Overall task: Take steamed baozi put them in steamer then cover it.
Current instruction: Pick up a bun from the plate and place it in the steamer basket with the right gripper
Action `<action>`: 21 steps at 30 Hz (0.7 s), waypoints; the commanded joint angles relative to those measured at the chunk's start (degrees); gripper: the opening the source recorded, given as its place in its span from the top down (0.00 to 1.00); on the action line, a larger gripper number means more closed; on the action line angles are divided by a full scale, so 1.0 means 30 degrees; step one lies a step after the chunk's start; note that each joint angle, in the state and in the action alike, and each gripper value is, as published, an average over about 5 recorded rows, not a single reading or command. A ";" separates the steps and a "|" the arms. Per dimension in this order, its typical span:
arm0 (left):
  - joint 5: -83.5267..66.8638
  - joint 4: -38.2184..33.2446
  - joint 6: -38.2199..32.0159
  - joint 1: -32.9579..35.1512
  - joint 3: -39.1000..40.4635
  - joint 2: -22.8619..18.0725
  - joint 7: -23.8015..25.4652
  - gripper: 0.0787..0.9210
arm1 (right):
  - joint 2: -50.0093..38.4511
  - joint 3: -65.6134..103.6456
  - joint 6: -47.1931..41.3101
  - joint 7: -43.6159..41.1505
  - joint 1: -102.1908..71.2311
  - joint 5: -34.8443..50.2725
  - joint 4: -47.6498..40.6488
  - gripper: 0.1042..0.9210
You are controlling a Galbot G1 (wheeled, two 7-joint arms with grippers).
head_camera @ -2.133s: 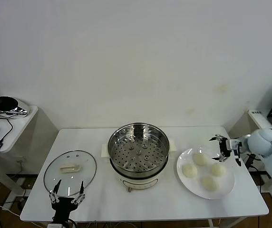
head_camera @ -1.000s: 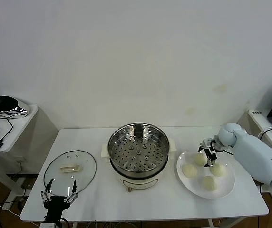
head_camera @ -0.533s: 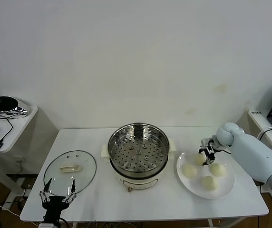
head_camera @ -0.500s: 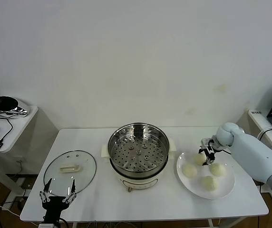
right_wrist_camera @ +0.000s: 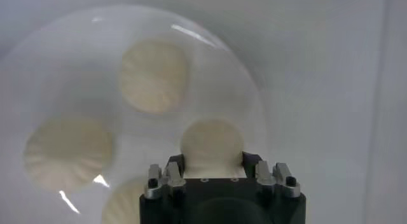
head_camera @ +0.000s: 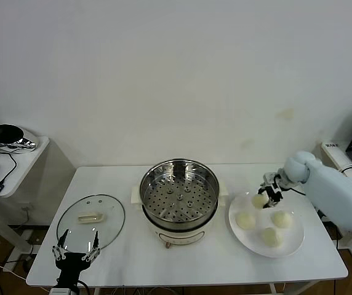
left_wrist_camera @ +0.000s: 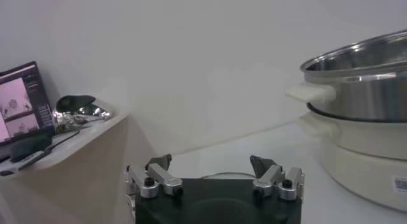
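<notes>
Right claw (head_camera: 266, 192) has lifted a baozi (head_camera: 260, 200).

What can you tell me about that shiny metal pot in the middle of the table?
The steamer is a round, polished steel basket with a hole-dotted floor, seated on a white pot base with cream side handles. It stands upright mid-table, uncovered and empty, between the glass lid and the plate. Nothing but the table touches it.
</notes>
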 commanded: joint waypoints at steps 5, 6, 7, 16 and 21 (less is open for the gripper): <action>-0.2781 -0.0075 0.0035 -0.0193 0.0390 0.0304 0.0295 0.12 | -0.1498 -0.3359 -0.0085 0.0043 0.5845 0.4520 0.2875 0.42; -0.3038 -0.0051 0.0018 -0.0262 0.0434 0.0309 0.0326 0.12 | -0.1267 -0.3855 0.0006 0.0123 0.6537 0.5012 0.2945 0.42; -0.3214 -0.0016 -0.0005 -0.0333 0.0459 0.0314 0.0348 0.12 | -0.0987 -0.4308 0.0102 0.0203 0.7097 0.5393 0.2986 0.42; -0.4360 0.0538 -0.0219 -0.0550 0.0209 0.0819 0.0453 0.12 | 0.3653 -0.7399 0.1779 0.1247 1.0072 0.7574 0.2053 0.42; -0.4248 0.0816 -0.0466 -0.0458 0.0010 0.1038 0.0447 0.12 | 0.6953 -0.8333 0.3115 0.1360 1.0444 0.7428 0.0708 0.41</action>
